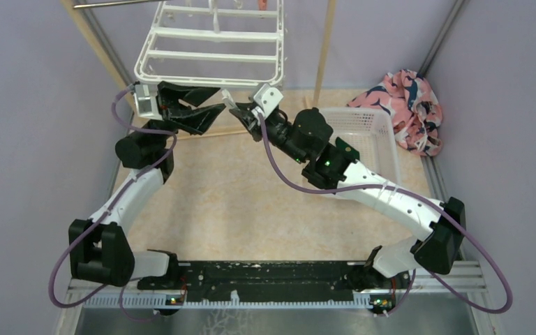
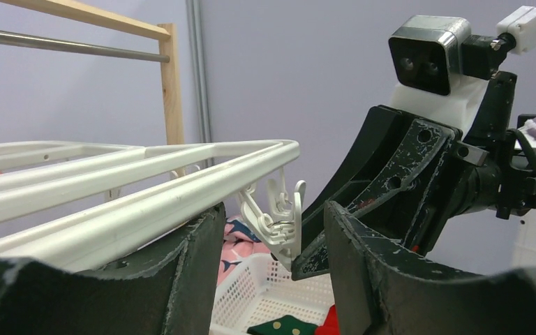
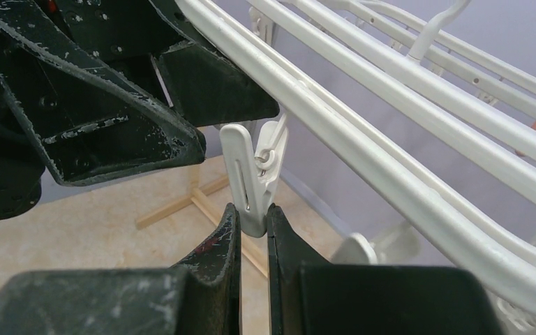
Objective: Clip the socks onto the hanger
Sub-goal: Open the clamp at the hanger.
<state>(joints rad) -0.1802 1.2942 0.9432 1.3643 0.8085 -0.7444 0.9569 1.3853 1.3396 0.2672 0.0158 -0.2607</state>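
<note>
The white hanger (image 1: pixel 213 42) hangs at the back centre; its rail also shows in the left wrist view (image 2: pixel 146 174) and the right wrist view (image 3: pixel 363 125). My right gripper (image 3: pixel 253 216) is shut on the lower end of a dangling clip (image 3: pixel 251 174) at the hanger's near edge, as the top view (image 1: pixel 243 113) also shows. My left gripper (image 2: pixel 272 209) is open and empty, its jaws on either side of that same clip (image 2: pixel 279 223) without touching it. A dark green sock (image 2: pixel 286 326) and a red sock (image 2: pixel 329 321) lie in the basket. The black sock is out of view.
A white perforated basket (image 1: pixel 380 125) stands right of centre, behind my right arm. A pink-and-navy cloth heap (image 1: pixel 405 105) lies beyond it at the right wall. The wooden rack posts (image 1: pixel 324 49) stand behind the hanger, with its base bars on the floor (image 3: pixel 174 206).
</note>
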